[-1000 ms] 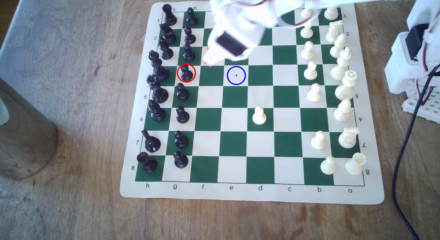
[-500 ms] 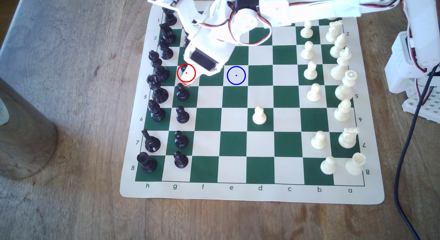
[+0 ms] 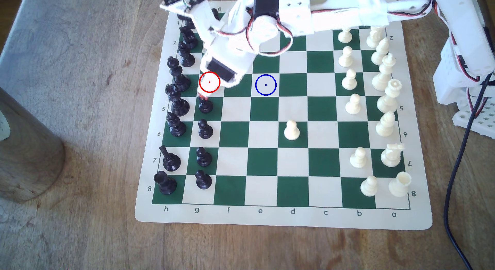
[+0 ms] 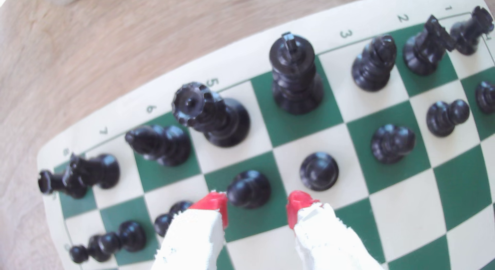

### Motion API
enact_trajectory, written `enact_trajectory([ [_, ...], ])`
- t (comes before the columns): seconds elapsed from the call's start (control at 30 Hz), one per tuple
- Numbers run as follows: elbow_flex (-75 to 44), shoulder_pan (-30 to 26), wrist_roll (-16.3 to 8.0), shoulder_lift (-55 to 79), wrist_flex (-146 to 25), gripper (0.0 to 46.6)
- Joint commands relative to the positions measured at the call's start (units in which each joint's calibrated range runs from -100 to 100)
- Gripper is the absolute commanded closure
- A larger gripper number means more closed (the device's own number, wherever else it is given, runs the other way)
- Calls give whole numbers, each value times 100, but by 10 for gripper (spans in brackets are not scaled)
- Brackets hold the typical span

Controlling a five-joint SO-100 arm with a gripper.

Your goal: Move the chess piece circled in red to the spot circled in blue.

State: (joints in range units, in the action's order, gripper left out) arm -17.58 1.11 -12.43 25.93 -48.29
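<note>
Chess mat [image 3: 284, 219], cream border, exterior view: file letters h, g, f, e, d, c, b, a along the near edge. Rank numbers 1, 2, 5, 6, 7, 8 on both side margins. Wrist view: 1, 2, 3, 5, 6, 7 legible on border.

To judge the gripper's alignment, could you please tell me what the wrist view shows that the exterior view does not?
Wrist view: the gripper open, red tips apart, and the chess piece unobstructed on its cream square. Exterior view: the spot, blue-ringed and free, plus the white pieces; the arm covers the chess piece there. Both: the black pawns and red tips.
</note>
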Motion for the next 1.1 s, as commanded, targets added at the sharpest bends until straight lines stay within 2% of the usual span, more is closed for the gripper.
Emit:
enact_trajectory([
  [0.0, -518, 97, 44, -199, 152, 336],
  [0.6, -545, 378, 161, 98, 349, 330],
  [1.07, -554, 347, 156, 344, 562, 332],
])
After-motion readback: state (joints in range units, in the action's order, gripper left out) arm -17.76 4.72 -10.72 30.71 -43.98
